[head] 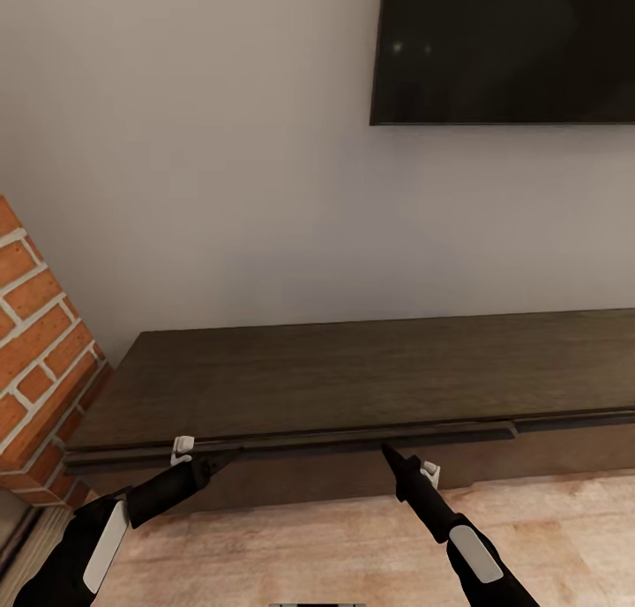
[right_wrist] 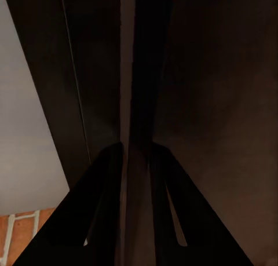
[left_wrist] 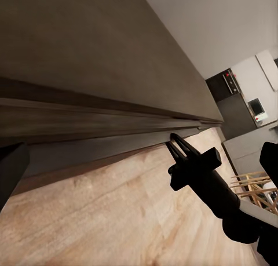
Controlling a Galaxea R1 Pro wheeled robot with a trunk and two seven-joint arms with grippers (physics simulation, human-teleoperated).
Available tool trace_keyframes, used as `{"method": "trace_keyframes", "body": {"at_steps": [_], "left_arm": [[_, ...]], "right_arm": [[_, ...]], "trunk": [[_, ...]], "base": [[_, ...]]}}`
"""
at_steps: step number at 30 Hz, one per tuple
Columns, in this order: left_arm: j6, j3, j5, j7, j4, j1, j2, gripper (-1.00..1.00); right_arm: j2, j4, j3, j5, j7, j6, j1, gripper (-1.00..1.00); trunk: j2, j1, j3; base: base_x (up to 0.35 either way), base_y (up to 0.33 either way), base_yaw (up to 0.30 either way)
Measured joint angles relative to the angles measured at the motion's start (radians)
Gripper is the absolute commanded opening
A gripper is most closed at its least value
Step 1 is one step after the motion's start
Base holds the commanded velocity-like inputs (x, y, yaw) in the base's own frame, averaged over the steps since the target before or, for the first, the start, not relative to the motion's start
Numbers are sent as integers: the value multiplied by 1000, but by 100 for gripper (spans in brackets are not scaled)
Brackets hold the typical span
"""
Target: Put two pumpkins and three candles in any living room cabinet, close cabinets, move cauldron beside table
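Head camera looks down from above at the cabinet and wall; both wrist cameras sit close against the same cabinet's front edge

A black wall-mounted TV hangs on the plain white wall, its lower edge well above the furniture. A red-brick fireplace column with pale mortar stands at the left. Light wood floor spans the foreground. Far off, grey kitchen units and wooden chair legs.
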Motion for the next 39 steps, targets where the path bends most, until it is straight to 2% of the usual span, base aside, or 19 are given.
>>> {"method": "trace_keyframes", "body": {"at_steps": [39], "left_arm": [[0,0,0,0,0,0,0,100]], "right_arm": [[1,10,-5,-8,14,-4,0,-100]], "trunk": [[0,0,0]], "base": [[-30,0,0]]}}
